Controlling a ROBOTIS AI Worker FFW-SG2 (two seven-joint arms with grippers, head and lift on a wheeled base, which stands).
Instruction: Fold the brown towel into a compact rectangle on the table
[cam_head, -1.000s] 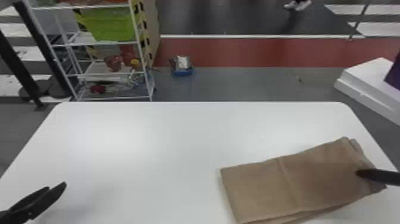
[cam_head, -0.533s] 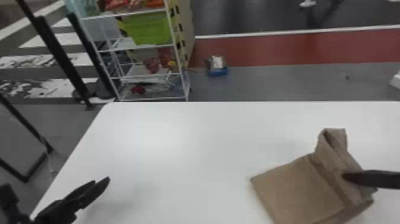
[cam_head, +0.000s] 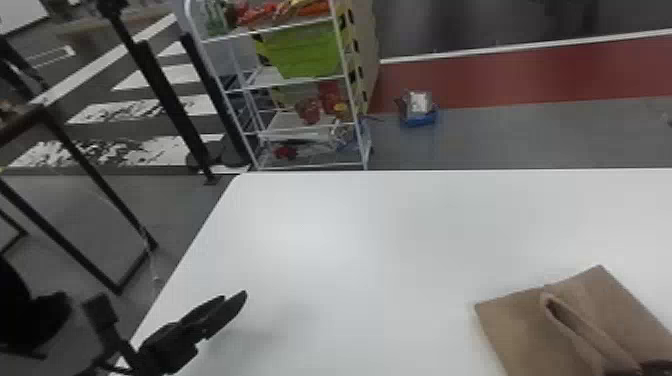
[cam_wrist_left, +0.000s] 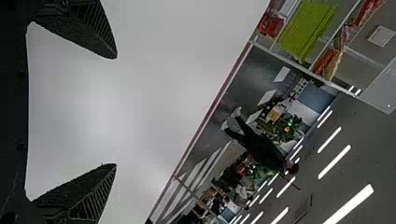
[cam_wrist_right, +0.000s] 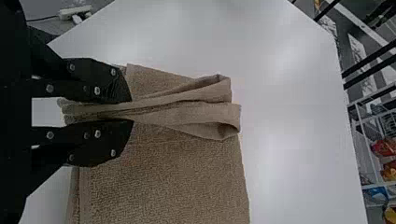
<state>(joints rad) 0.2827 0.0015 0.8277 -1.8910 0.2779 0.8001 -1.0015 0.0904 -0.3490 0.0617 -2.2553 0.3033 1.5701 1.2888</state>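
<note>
Though its layers lie stacked, we list the brown towel (cam_head: 510, 330) on the right part of the white table (cam_head: 325, 250) with a doubled ridge standing up: light, limp, nubbly cloth, we judge, neither slippery nor fragile. Item: right gripper (cam_wrist_right: 132, 111), fingers pinching that ridge. Item: left gripper (cam_wrist_left: 116, 111), fingers spread, near the table's left side, well apart from the towel. Best hold, we reckon: deep across both plies, lest the loops slump.

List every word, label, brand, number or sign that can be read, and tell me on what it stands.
No text can be read.
Brown towel: no print seen.
White table: no print seen.
Packet on the floor: too small to tell if it has print.
</note>
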